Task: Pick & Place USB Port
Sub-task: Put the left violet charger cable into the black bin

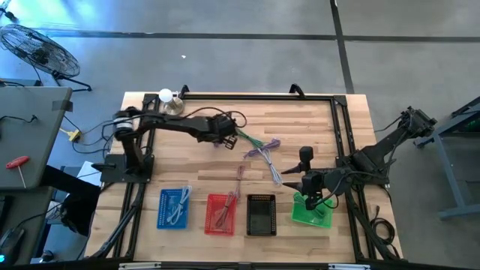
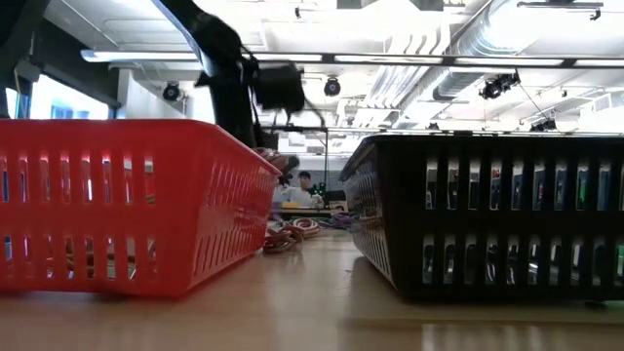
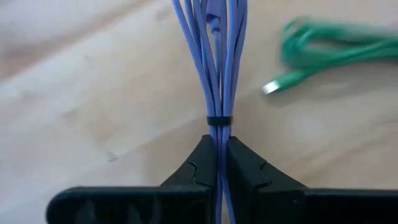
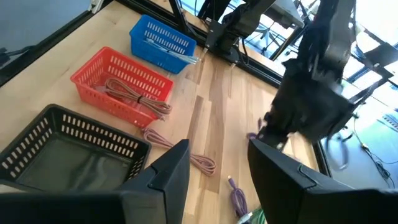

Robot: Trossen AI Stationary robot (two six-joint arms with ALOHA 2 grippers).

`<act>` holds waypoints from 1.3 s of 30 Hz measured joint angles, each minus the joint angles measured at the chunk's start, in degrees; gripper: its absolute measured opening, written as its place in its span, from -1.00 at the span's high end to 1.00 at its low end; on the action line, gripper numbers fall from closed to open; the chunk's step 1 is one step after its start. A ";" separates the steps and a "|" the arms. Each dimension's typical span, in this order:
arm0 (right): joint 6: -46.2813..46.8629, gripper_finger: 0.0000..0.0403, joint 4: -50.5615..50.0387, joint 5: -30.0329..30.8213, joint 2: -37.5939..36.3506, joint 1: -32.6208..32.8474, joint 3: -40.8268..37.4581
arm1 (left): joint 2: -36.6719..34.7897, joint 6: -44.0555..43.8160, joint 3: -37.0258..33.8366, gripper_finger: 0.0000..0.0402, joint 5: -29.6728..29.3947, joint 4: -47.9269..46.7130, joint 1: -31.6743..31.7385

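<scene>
High view. The left gripper point(image 1: 227, 133) is over the wooden table point(image 1: 300, 127) near its far edge, at about 11 o'clock from the table centre. A loose spread of cables point(image 1: 259, 154), green, purple and pale blue-white, runs from it toward 4 o'clock. Four baskets line the near edge: the blue basket point(image 1: 174, 208), the red basket point(image 1: 223, 214), the black basket point(image 1: 261, 214) and the green basket point(image 1: 311, 212). The right gripper point(image 1: 309, 196) hangs over the green basket and covers part of it. A round white object with a metal base point(image 1: 169, 100) stands at the far left corner; what it is cannot be made out.

Low view. The red basket point(image 2: 127, 205) and the black basket point(image 2: 487, 214) fill the foreground and block most of the table. Between them, a small heap of pink cable point(image 2: 288, 234) is visible. A dark arm point(image 2: 229, 68) descends from above. A person point(image 2: 304, 185) sits far back in the room.

Left wrist view. The left gripper point(image 3: 217, 168) is clamped on the purple cable bundle point(image 3: 214, 56), just below its black tie point(image 3: 219, 120). A green cable point(image 3: 323, 50) with a pale plug lies at 2 o'clock from the tie, apart from the bundle.

Right wrist view. The right gripper point(image 4: 217, 180) has its fingers spread, grasping nothing. Beyond it are the black basket point(image 4: 68, 149), the red basket point(image 4: 121, 87) with pink cable inside, and the blue basket point(image 4: 163, 42) with pale cable. The other arm's gripper hides part of the purple cable point(image 4: 237, 199).

No readable writing appears in any view.
</scene>
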 joint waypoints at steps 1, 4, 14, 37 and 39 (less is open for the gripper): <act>0.00 0.24 -0.05 0.02 0.00 0.01 0.00 | -1.57 0.00 0.21 0.95 -0.93 -0.91 -0.49; 0.20 0.24 0.33 0.02 0.00 0.01 0.00 | -6.22 1.22 1.36 0.95 -4.84 -3.28 -2.71; -5.09 0.24 8.85 -1.86 0.01 -1.91 0.00 | -21.67 19.09 2.06 0.95 -18.08 15.53 -20.66; -9.38 0.24 18.59 -17.97 0.12 -4.88 0.00 | -7.41 47.55 1.97 0.95 4.07 61.80 -32.12; -9.34 0.24 17.82 -17.97 0.12 -4.88 0.00 | -7.36 48.02 1.97 0.95 3.95 61.93 -32.13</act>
